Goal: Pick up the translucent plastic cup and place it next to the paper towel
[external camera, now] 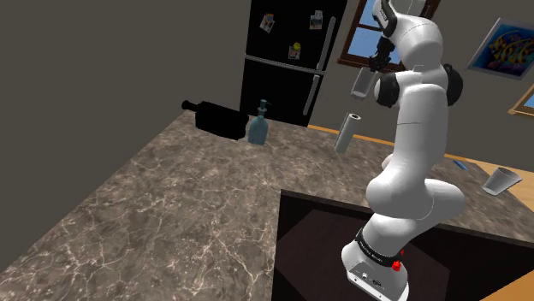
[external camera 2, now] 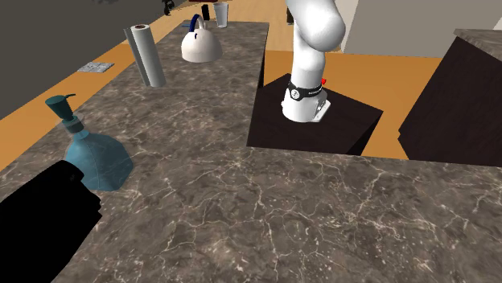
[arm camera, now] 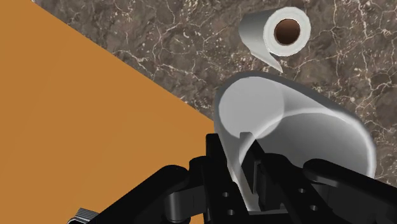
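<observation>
The pale grey cup [external camera: 361, 82] hangs in the air, high beside the arm and well above the counter. The black gripper [external camera: 375, 63] is clamped on its wall, and the wrist view shows one finger inside the rim and one outside. Below, a little off to one side, the paper towel roll [external camera: 346, 131] stands upright on the dark marbled countertop [external camera: 171, 205], near its edge over an orange floor [arm camera: 76, 95]. Elsewhere on the counter stand a blue soap dispenser [external camera: 258, 124], a white kettle [external camera 2: 200, 44] and a second cup [external camera 2: 220, 14].
</observation>
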Action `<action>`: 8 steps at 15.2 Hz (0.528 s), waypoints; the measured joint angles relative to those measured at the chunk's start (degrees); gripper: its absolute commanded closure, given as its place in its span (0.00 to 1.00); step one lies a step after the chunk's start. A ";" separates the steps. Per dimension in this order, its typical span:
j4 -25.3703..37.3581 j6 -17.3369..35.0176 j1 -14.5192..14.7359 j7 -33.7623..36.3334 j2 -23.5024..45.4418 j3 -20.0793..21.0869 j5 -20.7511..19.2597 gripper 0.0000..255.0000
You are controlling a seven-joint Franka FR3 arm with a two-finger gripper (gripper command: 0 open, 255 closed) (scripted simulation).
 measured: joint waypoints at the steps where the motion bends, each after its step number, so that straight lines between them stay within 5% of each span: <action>1: -2.82 1.66 0.59 -0.67 -1.11 -0.34 -0.41 1.00; 8: -19.01 11.77 5.44 -1.51 -7.10 -1.49 -3.17 1.00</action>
